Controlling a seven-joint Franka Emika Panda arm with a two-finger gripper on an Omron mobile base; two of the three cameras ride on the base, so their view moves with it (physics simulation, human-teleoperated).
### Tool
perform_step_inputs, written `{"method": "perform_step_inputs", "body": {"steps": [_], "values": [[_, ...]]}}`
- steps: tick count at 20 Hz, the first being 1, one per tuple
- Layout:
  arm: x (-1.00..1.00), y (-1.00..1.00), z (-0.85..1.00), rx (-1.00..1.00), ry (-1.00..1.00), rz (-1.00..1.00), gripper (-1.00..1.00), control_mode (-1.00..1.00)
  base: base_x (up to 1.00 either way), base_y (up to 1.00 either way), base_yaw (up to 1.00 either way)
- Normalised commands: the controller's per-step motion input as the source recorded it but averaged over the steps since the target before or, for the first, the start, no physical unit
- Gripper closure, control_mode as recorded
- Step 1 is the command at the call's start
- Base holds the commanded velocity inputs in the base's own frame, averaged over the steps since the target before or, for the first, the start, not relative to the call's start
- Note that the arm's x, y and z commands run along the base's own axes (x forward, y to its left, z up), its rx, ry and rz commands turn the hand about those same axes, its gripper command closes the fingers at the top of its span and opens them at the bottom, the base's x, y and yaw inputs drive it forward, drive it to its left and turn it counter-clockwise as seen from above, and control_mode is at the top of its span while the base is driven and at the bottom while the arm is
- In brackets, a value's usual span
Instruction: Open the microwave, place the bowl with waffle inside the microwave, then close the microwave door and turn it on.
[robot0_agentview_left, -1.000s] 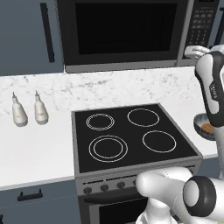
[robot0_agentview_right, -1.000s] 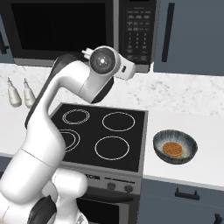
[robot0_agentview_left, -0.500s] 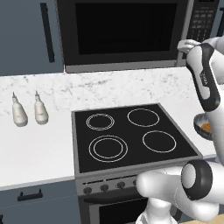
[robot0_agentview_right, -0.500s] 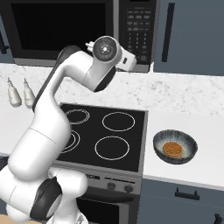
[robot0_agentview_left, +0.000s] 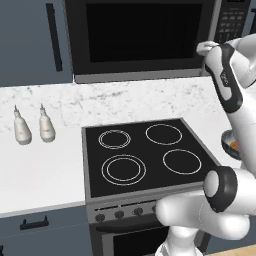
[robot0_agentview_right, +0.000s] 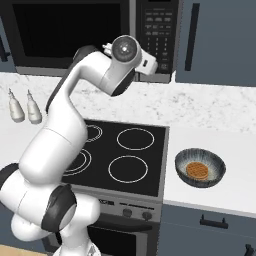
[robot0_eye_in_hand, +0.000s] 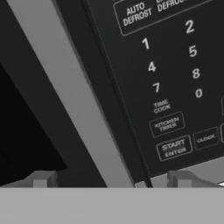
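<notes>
One shut microwave door, and we have brought our claw right up to it.

One large microwave (robot0_agentview_left: 145, 37) hangs above the stove (robot0_agentview_left: 145, 152), its microwave door (robot0_eye_in_hand: 74, 100) shut, so we judge opening it is the step in hand. In the hand view our claw (robot0_eye_in_hand: 111, 178) sits close in front of the steel frame between the dark glass and the button panel (robot0_eye_in_hand: 175, 74), tips spread wide and holding nothing, probably to catch the door's edge. The bowl (robot0_agentview_right: 200, 167) waits on the counter (robot0_agentview_right: 220, 115) to the right of the stove, well apart from the claw, with the waffle (robot0_agentview_right: 197, 170) lying flat inside it, ready for loading later.
</notes>
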Motion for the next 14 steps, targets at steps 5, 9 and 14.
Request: {"method": "perform_step_inputs", "body": {"steps": [5,9,14], "values": [[0.36,0.0,0.0,0.0,0.0,0.0,-1.0,-1.0,0.0,0.0,0.0],[0.29,0.0,-0.01,0.0,0.0,0.0,1.0,-1.0,0.0,0.0,0.0],[0.24,0.0,-0.05,0.0,0.01,0.0,1.0,-1.0,0.0,0.0,0.0]]}}
